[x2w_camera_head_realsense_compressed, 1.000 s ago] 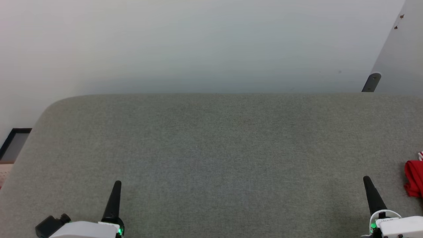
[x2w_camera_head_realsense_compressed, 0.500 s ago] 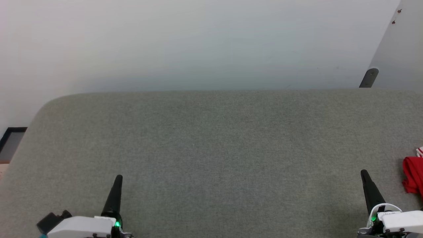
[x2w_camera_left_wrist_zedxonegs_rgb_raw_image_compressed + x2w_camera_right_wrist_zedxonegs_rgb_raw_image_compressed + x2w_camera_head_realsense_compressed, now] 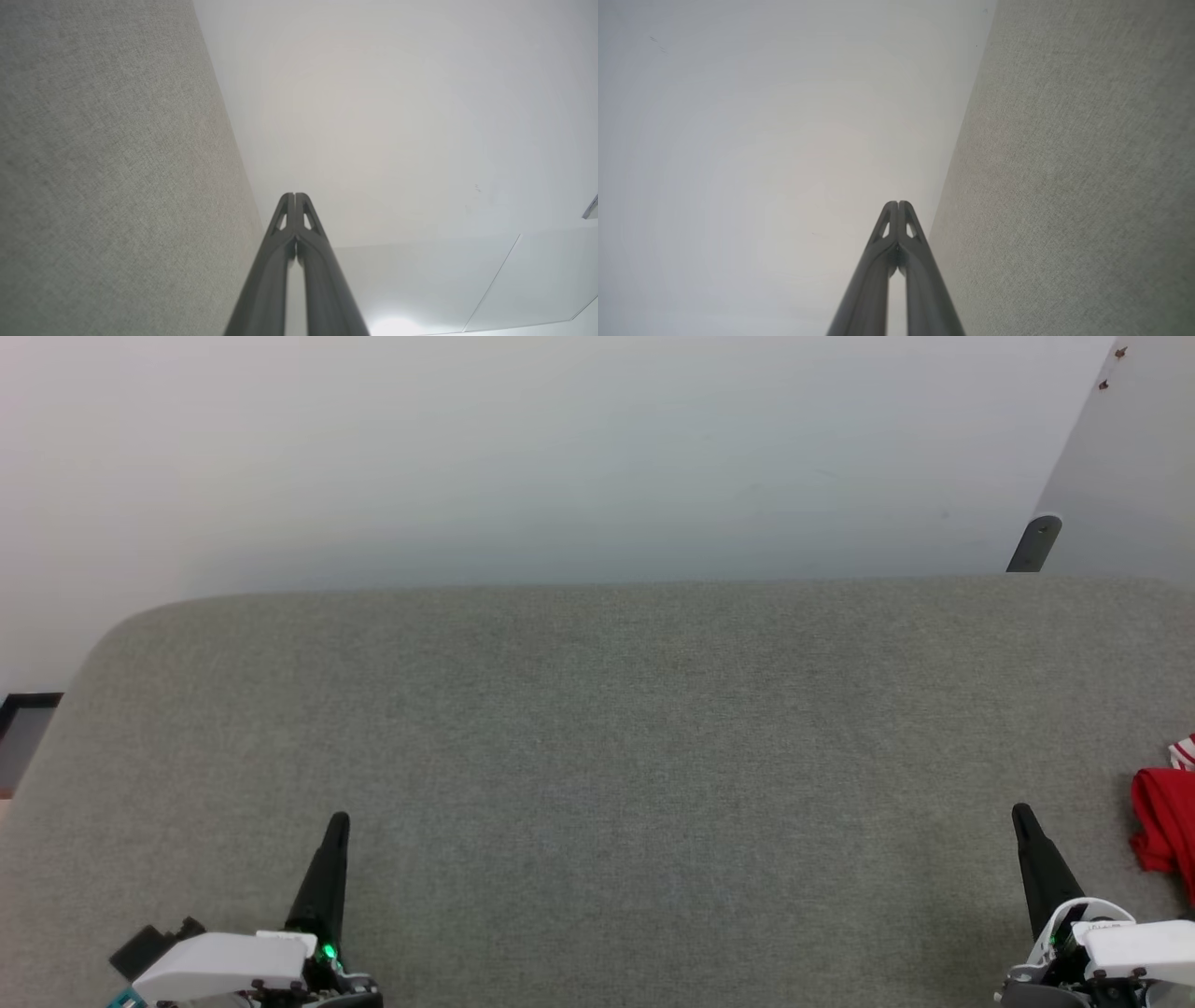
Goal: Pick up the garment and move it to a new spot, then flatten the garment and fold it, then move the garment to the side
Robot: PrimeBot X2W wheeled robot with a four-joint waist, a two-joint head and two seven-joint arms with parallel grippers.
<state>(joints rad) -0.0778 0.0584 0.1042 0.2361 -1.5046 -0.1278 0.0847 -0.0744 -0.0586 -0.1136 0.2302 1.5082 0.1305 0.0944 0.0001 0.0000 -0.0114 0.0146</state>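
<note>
Bright red soft fabric garment [image 3: 1162, 821], with a scrap of white-and-red striped trim at its top, lies bunched at the right edge of the grey woven-fabric tabletop [image 3: 597, 709], partly cut off by the frame.
Left gripper [image 3: 338, 823]: dark fingers pressed together, empty, near left over bare cloth.
Right gripper [image 3: 1020, 814]: fingers together, empty, near right, beside the garment and apart from it.
Plain pale wall [image 3: 560, 457] stands beyond the far edge.

Head view has shifted whole; the camera moved, not the things. The counter's [image 3: 597, 709] far edge sits higher in frame. Dark bracket [image 3: 1034, 543], upper right: higher, a shade left. Garment [image 3: 1162, 821], right edge: higher (slightly more showing). Left hand [image 3: 338, 819] and right hand [image 3: 1020, 810] reach further up from the bottom edge, with more white wrist visible.
</note>
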